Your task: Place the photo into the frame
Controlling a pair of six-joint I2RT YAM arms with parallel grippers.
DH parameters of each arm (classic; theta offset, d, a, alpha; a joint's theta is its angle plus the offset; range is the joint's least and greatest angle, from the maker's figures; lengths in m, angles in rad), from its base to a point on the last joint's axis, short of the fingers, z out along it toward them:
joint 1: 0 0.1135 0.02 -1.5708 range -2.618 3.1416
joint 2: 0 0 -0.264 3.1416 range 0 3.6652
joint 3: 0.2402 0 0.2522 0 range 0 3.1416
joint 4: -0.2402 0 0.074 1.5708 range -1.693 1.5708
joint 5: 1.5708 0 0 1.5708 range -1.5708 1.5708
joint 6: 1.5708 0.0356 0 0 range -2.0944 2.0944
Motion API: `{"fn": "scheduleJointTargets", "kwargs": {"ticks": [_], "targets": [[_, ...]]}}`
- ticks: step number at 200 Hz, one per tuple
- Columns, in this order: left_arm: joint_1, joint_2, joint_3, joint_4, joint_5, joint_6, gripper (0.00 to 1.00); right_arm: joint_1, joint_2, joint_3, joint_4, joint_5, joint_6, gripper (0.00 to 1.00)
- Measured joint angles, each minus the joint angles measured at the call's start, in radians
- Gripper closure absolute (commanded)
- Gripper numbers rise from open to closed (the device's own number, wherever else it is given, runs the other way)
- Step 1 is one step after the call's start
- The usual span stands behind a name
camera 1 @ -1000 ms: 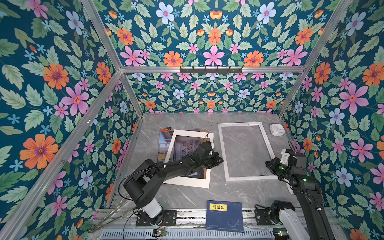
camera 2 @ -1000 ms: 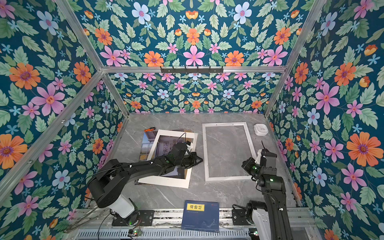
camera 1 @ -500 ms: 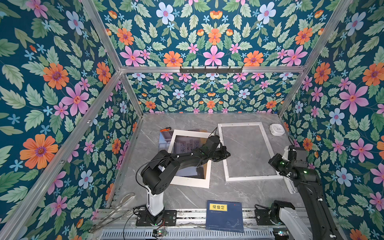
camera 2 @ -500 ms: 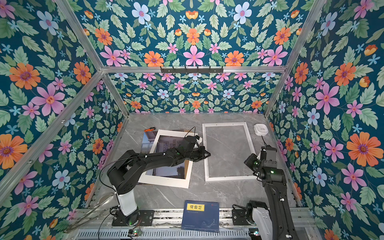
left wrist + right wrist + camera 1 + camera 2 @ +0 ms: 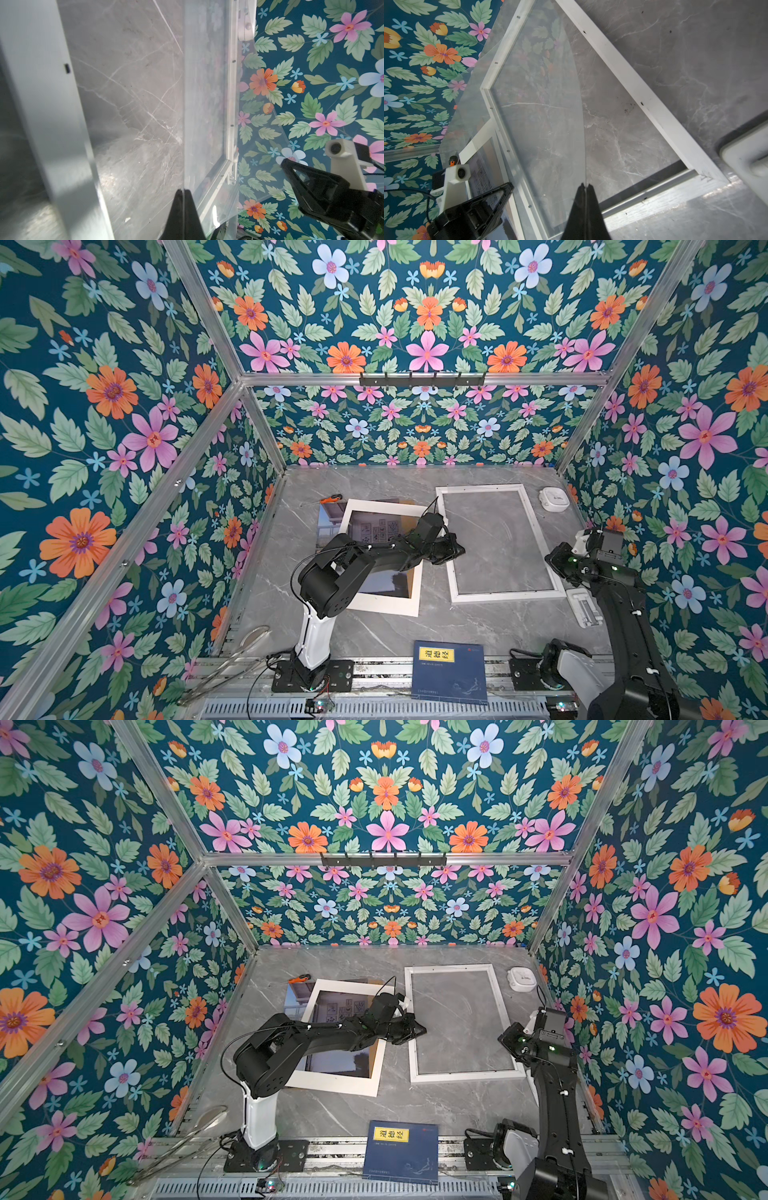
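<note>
L arm reaches fwd from its base, elbow bent low over the white mat, forearm stretched across to the R. L gripper sits over the L rail of the frame. In the L wrist view, the L gripper has its tips pressed together on the edge of a clear sheet.

R arm rises from its base at the near R corner, long link steep, wrist bent inward. R gripper is at the frame's R rail, approx. midway along. In the R wrist view, the R gripper tips are pinched on the opp. edge of the clear sheet, and that edge looks curved. The sheet spans betw. both grippers above the frame; can't tell if it touches the rails.

The frame lies flat on the grey table, R of centre, with tabletop showing thru its opening. The photo lies L of the frame, under the mat. Its botanical grid shows thru the mat's window and one side sticks out past the mat's L edge. Blue book is at the near edge, well apart.
</note>
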Motion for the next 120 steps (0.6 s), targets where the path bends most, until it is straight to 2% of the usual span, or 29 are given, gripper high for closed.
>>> {"fn": "scheduleJointTargets", "kwargs": {"ticks": [120], "targets": [[0.0,0.048,0.028,0.027,0.004,-0.003,1.0,-0.003,0.043,-0.04,0.057,0.005,0.019,1.0]]}}
